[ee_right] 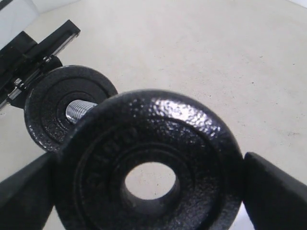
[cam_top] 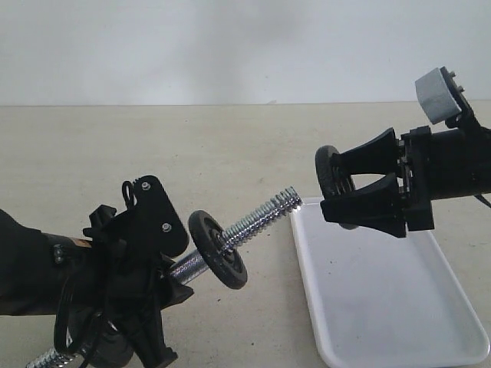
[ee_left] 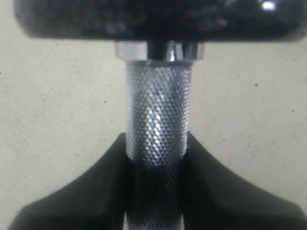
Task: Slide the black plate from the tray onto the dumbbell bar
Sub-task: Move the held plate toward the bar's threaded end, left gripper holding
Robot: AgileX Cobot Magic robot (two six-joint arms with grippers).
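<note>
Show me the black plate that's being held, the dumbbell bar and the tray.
held black plate (ee_right: pixel 192 125), right wrist view, textured face near its rim.
dumbbell bar (cam_top: pixel 261 216), exterior view, bare threaded end.
tray (cam_top: pixel 383 307), exterior view, bare white floor.

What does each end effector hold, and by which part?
The left end effector holds the bar by its knurled grip. The right end effector holds a black plate by its rim, at two opposite sides.
</note>
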